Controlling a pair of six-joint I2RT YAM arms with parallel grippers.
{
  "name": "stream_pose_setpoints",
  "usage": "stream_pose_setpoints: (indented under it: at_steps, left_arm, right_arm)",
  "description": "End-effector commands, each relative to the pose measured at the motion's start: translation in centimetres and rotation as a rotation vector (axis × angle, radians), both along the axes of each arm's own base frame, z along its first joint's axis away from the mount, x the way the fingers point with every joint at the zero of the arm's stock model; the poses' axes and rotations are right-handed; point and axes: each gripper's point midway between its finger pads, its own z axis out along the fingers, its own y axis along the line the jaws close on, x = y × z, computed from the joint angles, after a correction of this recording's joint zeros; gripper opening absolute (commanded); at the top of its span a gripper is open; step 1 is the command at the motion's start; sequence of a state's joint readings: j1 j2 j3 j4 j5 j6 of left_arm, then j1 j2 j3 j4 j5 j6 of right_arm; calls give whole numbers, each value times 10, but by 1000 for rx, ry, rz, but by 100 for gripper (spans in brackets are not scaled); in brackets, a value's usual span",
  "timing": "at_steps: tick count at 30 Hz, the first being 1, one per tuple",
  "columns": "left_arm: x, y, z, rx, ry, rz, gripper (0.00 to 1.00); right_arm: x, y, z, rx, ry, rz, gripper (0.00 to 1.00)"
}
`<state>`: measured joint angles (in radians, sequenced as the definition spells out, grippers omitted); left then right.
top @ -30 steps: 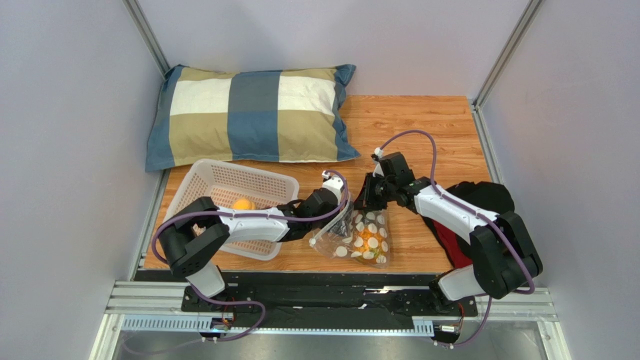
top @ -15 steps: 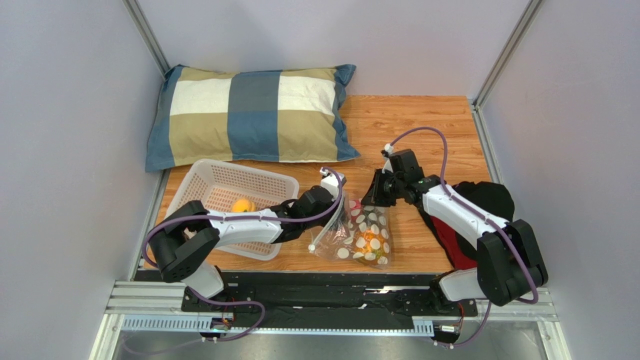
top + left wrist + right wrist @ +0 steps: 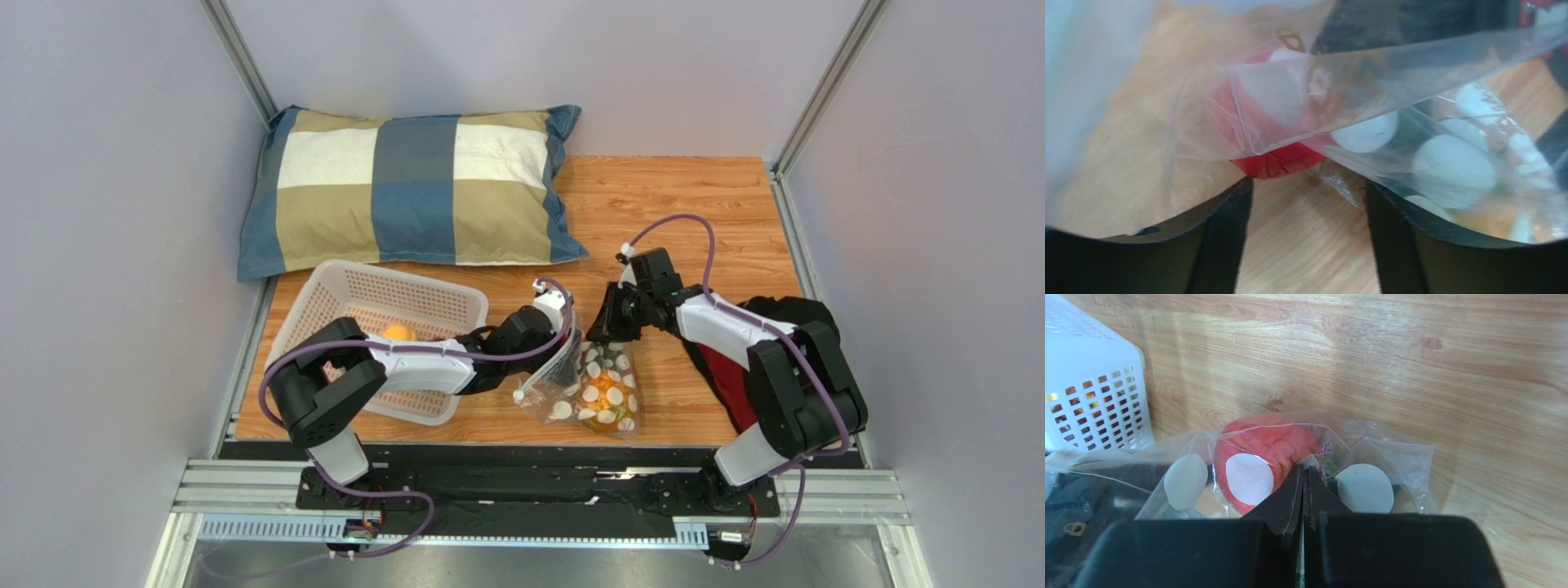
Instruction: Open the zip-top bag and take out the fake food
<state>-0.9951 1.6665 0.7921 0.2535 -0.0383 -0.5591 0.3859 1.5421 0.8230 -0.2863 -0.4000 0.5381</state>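
The zip-top bag (image 3: 593,387), clear with white oval spots, lies on the wood between the two arms, its far edge raised. My right gripper (image 3: 1303,472) is shut on that raised edge of the bag (image 3: 1364,447). A red piece of the fake food (image 3: 1275,444) shows through the film, and orange pieces (image 3: 601,395) sit lower in the bag. My left gripper (image 3: 1306,184) stands open at the bag's left side, with bare wood between its fingers. The bag film (image 3: 1389,67) and the red piece (image 3: 1275,162) hang just ahead of it.
A white perforated basket (image 3: 321,294) left of the bag holds an orange fruit (image 3: 395,332); its corner (image 3: 1088,392) shows in the right wrist view. A checked pillow (image 3: 411,184) lies at the back. Red and black cloth (image 3: 736,374) lies under the right arm.
The left gripper drew back a little, then came in again to the bag's left side. The bag now stands narrower, with its top let down under the right gripper.
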Motion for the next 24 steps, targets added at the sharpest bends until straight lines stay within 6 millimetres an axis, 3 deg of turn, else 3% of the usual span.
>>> stream_pose_setpoints:
  at_steps: [1, 2, 4, 11, 13, 15, 16, 17, 19, 20, 21, 22, 24]
  left_arm:
    - [23, -10, 9, -8, -54, 48, 89]
    - [25, -10, 8, 0, -56, 51, 97]
    - [28, -6, 4, 19, -68, 68, 99]
    - [42, -8, -8, 51, -110, 79, 98]
    - [47, -5, -9, 72, -143, 81, 93]
    - [49, -9, -2, 66, -175, 56, 81]
    - [46, -13, 1, 57, -170, 29, 69]
    - [43, -13, 3, 53, -157, 23, 46]
    - [34, -16, 16, 19, -135, -6, 28]
    - [29, -14, 16, 9, -114, -12, 11]
    - [23, -11, 18, 10, -93, -19, 2]
    - [17, -11, 32, -19, -87, -39, 0]
    - [4, -7, 40, -24, -53, -74, 0]
  right_arm:
    - [-22, 20, -6, 102, 50, 61, 0]
    - [-25, 20, -6, 111, 54, 65, 0]
    - [-33, 17, -11, 116, 65, 56, 0]
    - [-47, 18, -15, 134, 83, 74, 0]
    - [-48, 17, -13, 130, 81, 78, 0]
    - [-50, 17, -10, 134, 75, 86, 0]
    - [-51, 16, -10, 128, 80, 86, 0]
    - [-47, 13, -8, 105, 58, 71, 0]
    - [-38, 1, -6, 30, 20, 34, 0]
    - [-34, -3, -1, 7, -9, 24, 0]
    - [-26, -6, 6, -20, -51, 16, 0]
    - [-25, -12, 6, -57, -58, 3, 0]
    - [-9, -28, 14, -145, -122, -53, 0]
